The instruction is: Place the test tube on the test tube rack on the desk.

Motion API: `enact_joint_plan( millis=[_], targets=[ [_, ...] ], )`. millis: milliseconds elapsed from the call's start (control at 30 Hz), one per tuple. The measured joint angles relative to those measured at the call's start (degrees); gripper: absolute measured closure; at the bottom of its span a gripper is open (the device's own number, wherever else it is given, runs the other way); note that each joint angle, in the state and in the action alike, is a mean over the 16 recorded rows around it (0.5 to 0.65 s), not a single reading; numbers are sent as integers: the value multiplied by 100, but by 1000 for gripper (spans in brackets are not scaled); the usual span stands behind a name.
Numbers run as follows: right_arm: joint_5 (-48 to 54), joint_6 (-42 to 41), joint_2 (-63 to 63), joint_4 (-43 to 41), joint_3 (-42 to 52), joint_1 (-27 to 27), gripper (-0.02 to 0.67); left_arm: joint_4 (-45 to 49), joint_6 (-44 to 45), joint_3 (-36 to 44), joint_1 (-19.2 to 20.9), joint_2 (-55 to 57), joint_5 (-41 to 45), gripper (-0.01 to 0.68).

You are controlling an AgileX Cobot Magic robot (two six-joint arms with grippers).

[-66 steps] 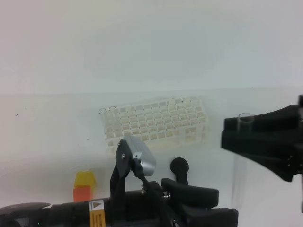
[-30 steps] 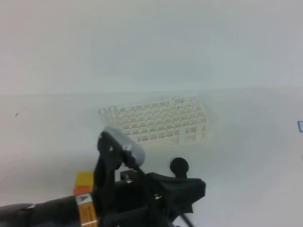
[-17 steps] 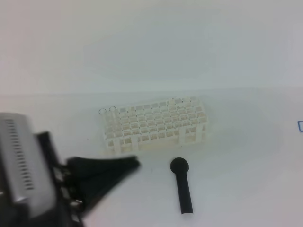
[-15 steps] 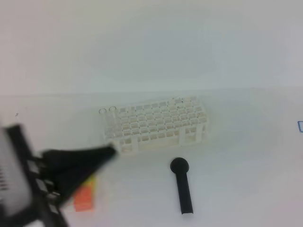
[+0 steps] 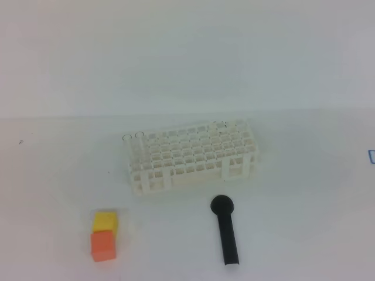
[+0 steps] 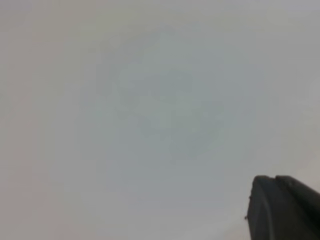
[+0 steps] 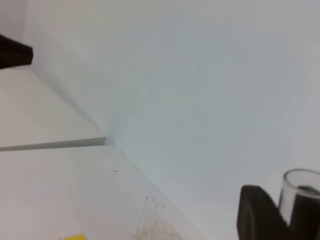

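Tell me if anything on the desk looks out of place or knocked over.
The black cylinder lies flat on the desk in front of the test tube rack. The rack stands level, with two tube rims at its back-left corner. Nothing looks spilled or broken.

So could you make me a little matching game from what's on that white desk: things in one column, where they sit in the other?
Things:
1. test tube rack
2. black cylinder
3. yellow block
4. orange block

Places:
A. nearest the front edge, on the left
B. middle of the desk
C. lying just in front of the rack
D. right behind the orange one

Pairs: 1-B, 2-C, 3-D, 4-A
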Motion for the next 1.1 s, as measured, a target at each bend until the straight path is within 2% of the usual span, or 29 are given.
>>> enact_joint_plan(
  millis=[200, 300, 433, 700, 833, 933, 1100],
  targets=[
    [-4, 9, 0, 0, 0, 0, 530, -61, 2, 386, 4, -147, 390, 674],
    [-6, 36, 0, 0, 0, 0, 530, -489, 3, 574, 4, -143, 460, 674],
    [-10, 83, 0, 0, 0, 0, 530, -1780, 7, 777, 10, -151, 916, 674],
    [-17, 197, 0, 0, 0, 0, 530, -5090, 6, 1056, 59, -556, 2797, 674],
    [-19, 288, 0, 0, 0, 0, 530, -6396, -2, 1190, 130, -1011, 3386, 674],
    [-20, 388, 0, 0, 0, 0, 530, -6824, -10, 1351, 207, -1428, 3413, 674],
    [-20, 579, 0, 0, 0, 0, 530, -7055, -22, 1743, 366, -1996, 2727, 674]
  ],
)
